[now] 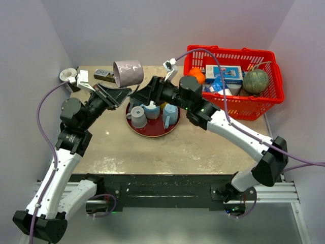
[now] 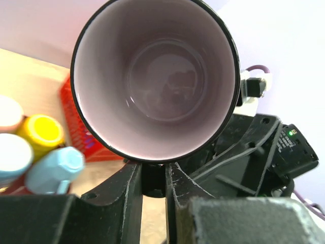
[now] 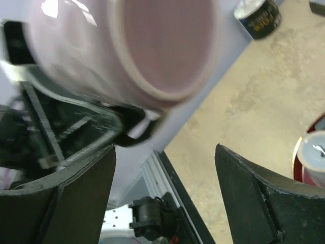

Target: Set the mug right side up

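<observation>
The left arm (image 1: pixel 60 168) and right arm (image 1: pixel 238 136) wear white shells between black joint housings, each trailed by a purple cable (image 1: pixel 43 127). The left claw (image 2: pixel 152 180) is matte black, its finger edges scuffed pale. A black rail (image 1: pixel 167 190) carries both bases.

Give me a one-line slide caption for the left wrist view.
Left tool grips the lilac mug, its empty mouth facing straight into the camera.

Pale lilac mug (image 1: pixel 128 72) airborne, tipped on side, empty.
</observation>
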Robot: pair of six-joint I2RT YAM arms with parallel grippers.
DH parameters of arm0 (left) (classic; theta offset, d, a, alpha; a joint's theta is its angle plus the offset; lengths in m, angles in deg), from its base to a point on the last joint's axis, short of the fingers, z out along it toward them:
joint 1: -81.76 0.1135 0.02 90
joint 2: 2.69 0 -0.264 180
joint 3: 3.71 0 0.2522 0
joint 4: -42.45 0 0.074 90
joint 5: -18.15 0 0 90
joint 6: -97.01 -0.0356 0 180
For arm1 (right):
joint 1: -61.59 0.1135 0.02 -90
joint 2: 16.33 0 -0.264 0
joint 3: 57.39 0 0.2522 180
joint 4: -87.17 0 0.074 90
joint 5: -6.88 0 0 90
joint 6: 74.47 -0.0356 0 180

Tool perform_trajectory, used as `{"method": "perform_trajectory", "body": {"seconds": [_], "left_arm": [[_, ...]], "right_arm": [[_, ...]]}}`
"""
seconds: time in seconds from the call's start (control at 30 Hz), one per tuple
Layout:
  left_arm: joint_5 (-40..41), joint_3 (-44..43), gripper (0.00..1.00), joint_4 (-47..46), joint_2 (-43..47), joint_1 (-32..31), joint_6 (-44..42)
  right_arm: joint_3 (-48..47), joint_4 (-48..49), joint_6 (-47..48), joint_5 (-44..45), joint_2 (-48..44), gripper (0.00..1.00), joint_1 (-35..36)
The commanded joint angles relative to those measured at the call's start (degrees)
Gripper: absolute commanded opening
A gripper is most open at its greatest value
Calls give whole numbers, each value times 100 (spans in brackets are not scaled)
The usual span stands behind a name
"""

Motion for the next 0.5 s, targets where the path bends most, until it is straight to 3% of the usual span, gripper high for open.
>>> {"method": "perform_trajectory", "body": {"seconds": [0.0,0.27,0.47], "left_arm": [[719,-906,0,838,103,-4,-1150],[2397,-1417,0,2727,-28,-4,-2530],[3592,-1435,0,3362,-248,-4,-3076]], "right_arm": [[-232,-449,137,99,248,85,24],[-443,-1134,120,326,652,96,24],[-557,-1819,234,923,679,99,24]]}}
